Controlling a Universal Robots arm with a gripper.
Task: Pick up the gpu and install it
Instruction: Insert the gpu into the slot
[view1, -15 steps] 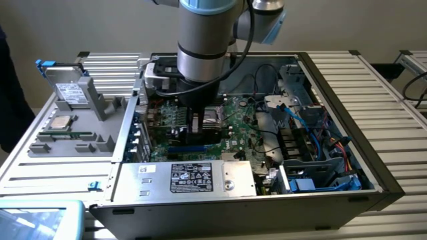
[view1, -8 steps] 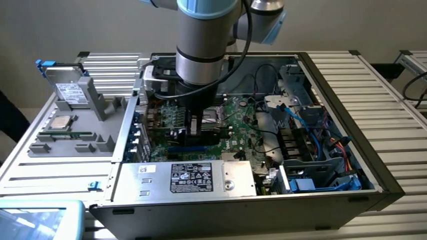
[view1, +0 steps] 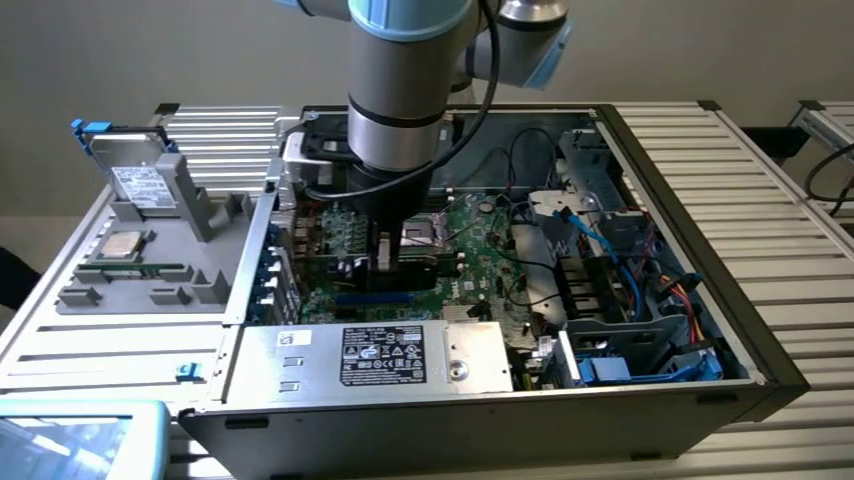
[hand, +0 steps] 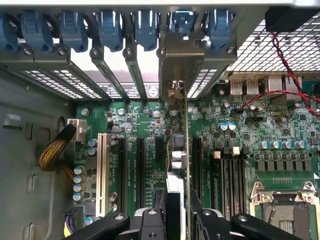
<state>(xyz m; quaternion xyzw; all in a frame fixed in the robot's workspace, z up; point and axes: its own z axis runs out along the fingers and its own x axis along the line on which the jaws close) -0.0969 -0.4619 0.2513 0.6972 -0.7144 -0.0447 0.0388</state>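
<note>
The gripper (hand: 182, 222) pinches the gpu (hand: 184, 145), which stands edge-on above the motherboard (hand: 280, 130) with its bracket at the rear covers (hand: 107, 65). If the card's edge sits off its slot, I judge that pressing could bend it or scrape the motherboard. Red wires (hand: 280, 65) cross the motherboard close by, and a braided cable (hand: 55, 150) lies off its far side.

A grey-and-blue jointed robot arm (view1: 400, 90) reaches straight down into an open black metal computer case (view1: 467, 430) on a slatted silver table (view1: 787, 200). Its dark gripper (view1: 384, 252) sits above the green motherboard (view1: 467, 270), at the upright thin green gpu (view1: 327, 238), which runs toward the case wall on the exterior view's left. A silver power supply box (view1: 461, 355) lies nearer the camera. A grey plastic tray (view1: 134, 290) stands beside the case.
</note>
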